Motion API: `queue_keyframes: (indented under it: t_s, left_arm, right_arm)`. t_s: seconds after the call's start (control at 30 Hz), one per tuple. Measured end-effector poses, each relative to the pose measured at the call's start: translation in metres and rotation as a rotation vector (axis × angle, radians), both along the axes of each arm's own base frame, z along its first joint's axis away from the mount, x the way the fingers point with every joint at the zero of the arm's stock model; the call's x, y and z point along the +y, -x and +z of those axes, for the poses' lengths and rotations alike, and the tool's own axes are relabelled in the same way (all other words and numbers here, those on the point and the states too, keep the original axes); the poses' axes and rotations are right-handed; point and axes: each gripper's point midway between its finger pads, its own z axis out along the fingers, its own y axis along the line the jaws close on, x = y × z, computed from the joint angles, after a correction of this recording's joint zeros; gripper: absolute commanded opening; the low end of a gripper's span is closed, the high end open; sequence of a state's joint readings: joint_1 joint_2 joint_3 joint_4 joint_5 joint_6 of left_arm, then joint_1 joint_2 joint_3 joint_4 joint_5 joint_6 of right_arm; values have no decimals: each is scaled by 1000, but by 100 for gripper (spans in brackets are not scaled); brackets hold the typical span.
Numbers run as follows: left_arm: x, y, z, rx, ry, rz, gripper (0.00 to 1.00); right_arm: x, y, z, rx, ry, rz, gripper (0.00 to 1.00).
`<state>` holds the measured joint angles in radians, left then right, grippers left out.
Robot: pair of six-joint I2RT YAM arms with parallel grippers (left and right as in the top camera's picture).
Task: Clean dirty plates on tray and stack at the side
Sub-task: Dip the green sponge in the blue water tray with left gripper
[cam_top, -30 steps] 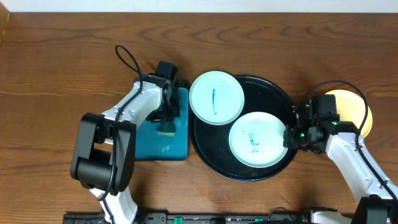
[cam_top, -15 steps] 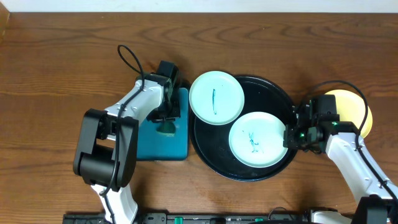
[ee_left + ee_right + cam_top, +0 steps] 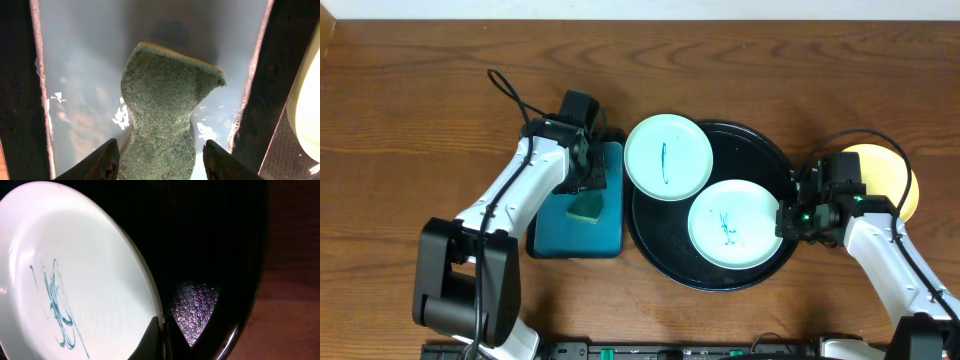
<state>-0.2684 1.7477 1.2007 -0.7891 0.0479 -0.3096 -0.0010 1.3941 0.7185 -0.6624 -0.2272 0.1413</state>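
Note:
Two pale mint plates carry teal scribbles. One plate [image 3: 667, 157] overlaps the upper left rim of the black tray [image 3: 760, 160]. The other plate [image 3: 731, 224] [image 3: 75, 280] lies inside the tray, and my right gripper [image 3: 785, 222] [image 3: 161, 330] is shut on its right rim. A yellow plate [image 3: 898, 180] rests on the wood at the far right, partly hidden by the right arm. My left gripper [image 3: 584, 182] [image 3: 160, 145] stands open over a green sponge [image 3: 586, 207] [image 3: 165, 100], its fingertips on either side of the sponge's near end.
The sponge lies in a rectangular teal tray [image 3: 555, 235] with a wet floor [image 3: 80, 75], just left of the black tray. The black tray's raised rim [image 3: 250, 280] rises beside the right gripper. Brown wood tabletop [image 3: 420, 110] surrounds both trays.
My left gripper has opened and let go of the sponge, which now lies on the teal tray. The left arm has risen a little. The right arm has not moved.

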Motion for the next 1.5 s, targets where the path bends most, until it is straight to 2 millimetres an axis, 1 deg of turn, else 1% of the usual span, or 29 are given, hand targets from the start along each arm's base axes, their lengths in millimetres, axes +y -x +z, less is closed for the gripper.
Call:
queue_keyframes:
  t_s: [0.1,0.23,0.3,0.43,0.53,0.63,0.73,0.77,0.8,0.83,1.17,1.2,1.27,1.3,1.33,1.37,1.5]
  left_arm:
    - [0,0,0,0,0,0,51]
    - [0,1,-1,5,0,3,45]
    - [0,1,-3,11,-1,5,45]
    - [0,2,-14,32,-6,7,45]
    - [0,5,-27,49,-3,6,44]
    - [-2,9,-41,61,9,4,36]
    - [-3,9,-46,51,19,4,31]
    - [-3,9,-48,47,21,3,26]
    - [-3,9,-49,47,21,4,19]
    - [-3,9,-50,45,22,5,8]
    - [-2,10,-46,41,27,8,7]
    - [-1,10,-45,40,27,11,13]
    - [1,10,-39,29,31,19,45]
    - [2,9,-35,20,35,21,53]
    - [2,8,-30,7,39,21,56]
    - [3,7,-23,-9,45,27,57]
    - [3,6,-6,-52,59,24,57]
  right_arm:
    - [0,0,0,0,0,0,1]
    - [0,0,0,0,0,0,1]
    - [0,0,0,0,0,0,1]
    - [0,0,0,0,0,0,1]
    - [0,0,0,0,0,0,1]
    - [0,0,0,0,0,0,1]
    - [0,0,0,0,0,0,1]
    - [0,0,0,0,0,0,1]
    - [0,0,0,0,0,0,1]
    - [0,0,0,0,0,0,1]
    - [0,0,0,0,0,0,1]
    - [0,0,0,0,0,0,1]
    - [0,0,0,0,0,0,1]
    - [0,0,0,0,0,0,1]
    - [0,0,0,0,0,0,1]
    - [0,0,0,0,0,0,1]
    - [0,0,0,0,0,0,1]
